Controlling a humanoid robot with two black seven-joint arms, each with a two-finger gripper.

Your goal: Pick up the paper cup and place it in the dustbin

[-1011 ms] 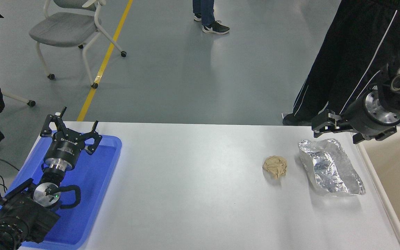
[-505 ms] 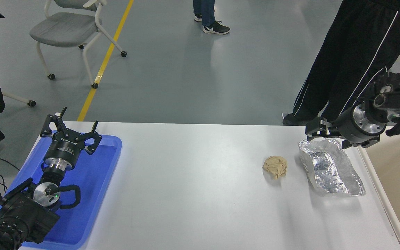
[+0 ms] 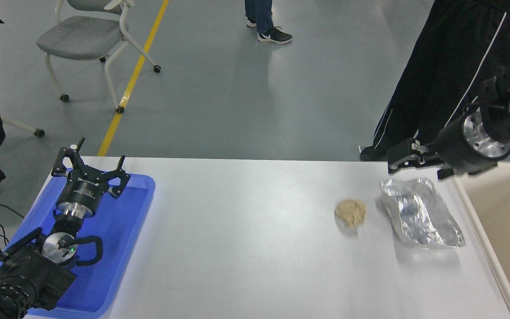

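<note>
My right gripper (image 3: 399,160) hangs above the table's (image 3: 246,230) far right edge, just beyond the crinkled silver foil (image 3: 421,213) and beside the dustbin (image 3: 503,208); I cannot tell whether its fingers are spread or pressed together, and nothing shows between them. The paper cup appears nowhere in this view. The dustbin stands at the table's right end, its cream interior partly cut off by the picture edge. A crumpled tan paper ball (image 3: 350,212) lies just left of the foil. My left gripper (image 3: 90,165) is parked over the blue tray (image 3: 122,230) at the lower left, fingers spread and holding nothing. A person's legs (image 3: 441,79) stand at the far side.
</note>
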